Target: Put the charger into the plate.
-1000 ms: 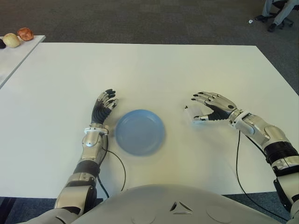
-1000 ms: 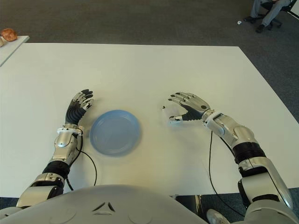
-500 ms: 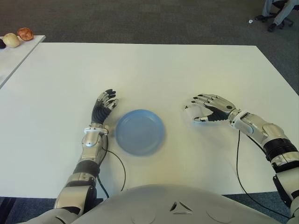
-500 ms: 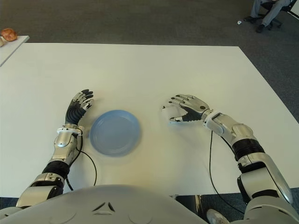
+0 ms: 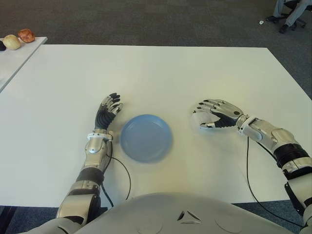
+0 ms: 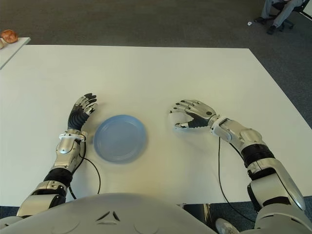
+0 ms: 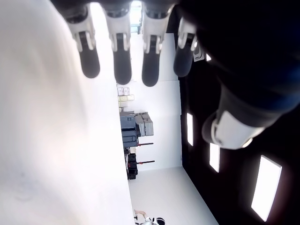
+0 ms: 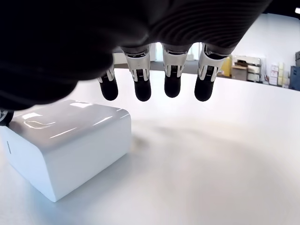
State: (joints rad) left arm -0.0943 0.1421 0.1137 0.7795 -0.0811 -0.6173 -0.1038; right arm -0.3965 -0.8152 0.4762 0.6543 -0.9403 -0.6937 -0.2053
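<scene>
The charger (image 8: 65, 143), a small glossy white block, sits flat on the white table (image 5: 161, 73), right of centre in the head views, where only a sliver of it shows at the tips of the right hand (image 5: 215, 114). That hand arches over it with the palm down. In the right wrist view the four fingertips (image 8: 141, 89) hang just above and beyond the block with a clear gap under them, so the fingers are curved over it but have not closed on it; whether the thumb touches the charger's near side cannot be told.

The blue plate (image 5: 146, 137) lies at the middle of the frame, a little below centre, apart from the charger and to its left, with nothing in it. Just left of the plate shows the left hand (image 5: 108, 111), fingers pointing toward the top of the frame, partly curled, gripping nothing; its wrist view shows the same relaxed fingers (image 7: 122, 61) next to the table surface.

A thin black cable (image 5: 248, 165) trails from the right forearm across the table toward the lower edge. In the upper left corner, a second white table (image 5: 14, 61) carries two small rounded items (image 5: 19, 39), one pale and one reddish. At the top right corner, a person's legs (image 5: 287, 12) and a chair stand on the dark carpet.
</scene>
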